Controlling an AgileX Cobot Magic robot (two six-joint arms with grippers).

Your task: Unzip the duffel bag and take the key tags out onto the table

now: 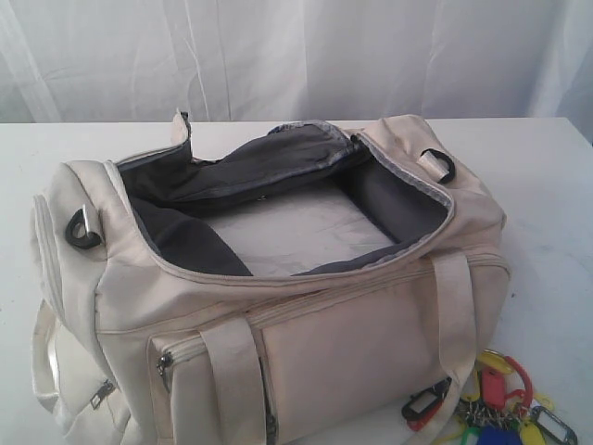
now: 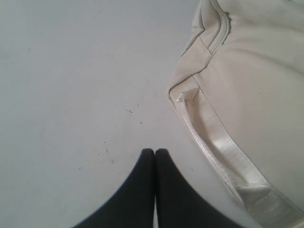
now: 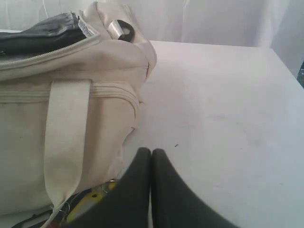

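Note:
The cream duffel bag lies on the white table with its top zipper undone and the flap folded back, showing grey lining and a bare pale floor. The key tags lie on the table against the bag's front right corner, yellow, blue, red and black; a yellow tag peeks past my right finger. No gripper shows in the exterior view. My left gripper is shut and empty over bare table beside the bag's end. Shut and empty too, my right gripper hangs by the bag's corner.
A pale webbing handle drapes over the bag's front, and a shoulder strap loops off its left end. Black D-rings sit at both ends. A white curtain closes off the back of the table.

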